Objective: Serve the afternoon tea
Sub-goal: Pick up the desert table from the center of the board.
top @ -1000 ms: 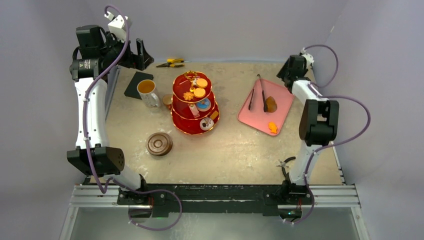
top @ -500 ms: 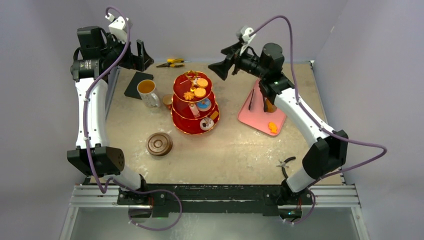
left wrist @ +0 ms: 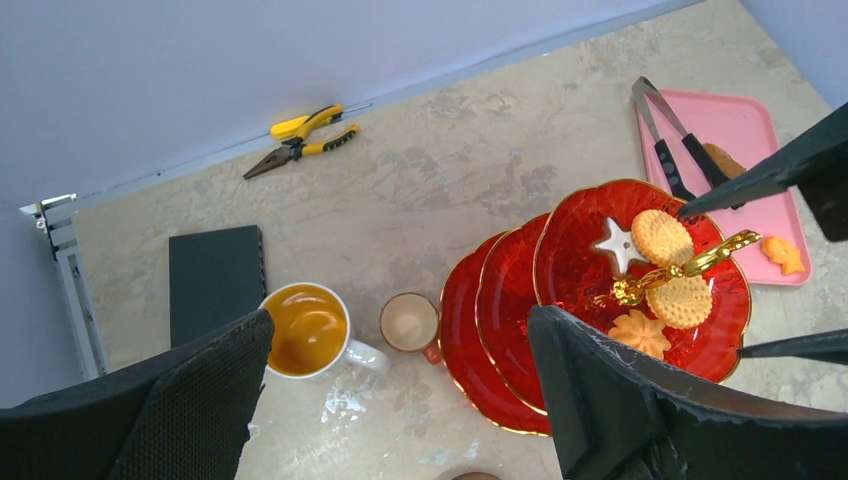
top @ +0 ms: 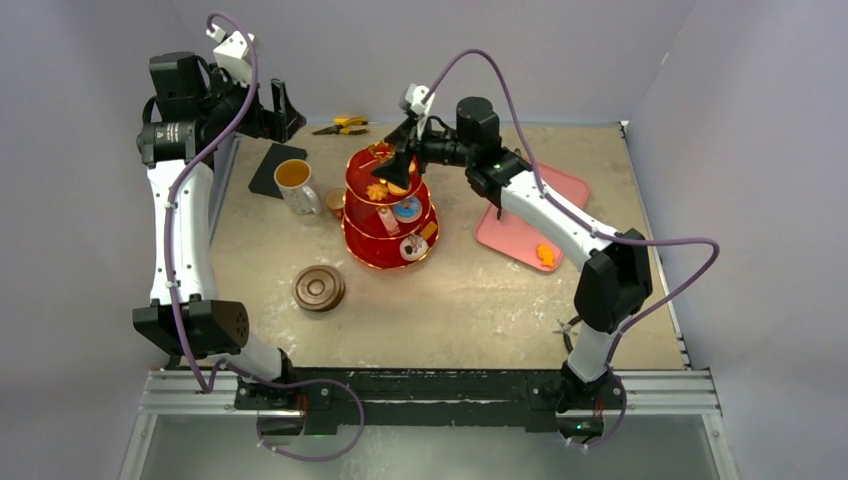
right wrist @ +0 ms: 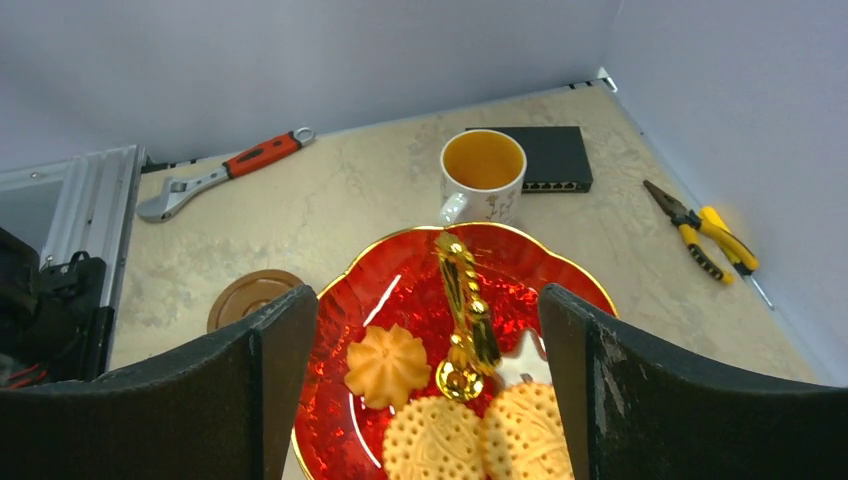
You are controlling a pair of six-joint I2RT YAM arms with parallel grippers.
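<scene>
1. Your left tool (top: 285, 112) hangs over the tabletop's far-left corner, fingers spread wide and holding nothing.
2. The white mug of amber tea (top: 293, 180) stands near that corner. The small copper cup (top: 334, 203) sits just beside the red three-tier stand with gold rims (top: 362, 250), and the stacked brown round saucers (top: 318, 288) lie nearer you.
3. The stand sits mid-tabletop, toward the far edge. Your right tool (right wrist: 425, 300) hovers over its top tier, wide open and gripping nothing, fingers either side of the gold handle (right wrist: 465, 310).
4. Risk: descend off-centre and a finger may crush the round biscuits (right wrist: 430, 440) or tilt the stand. Dragging the stand left could knock the cup and spill the mug.
5. A second ago the right arm was folded back at the far-right corner, above the pink rectangular tray (top: 520, 240). It has since swung across to the stand. The left arm and all the items have stayed put.
</scene>
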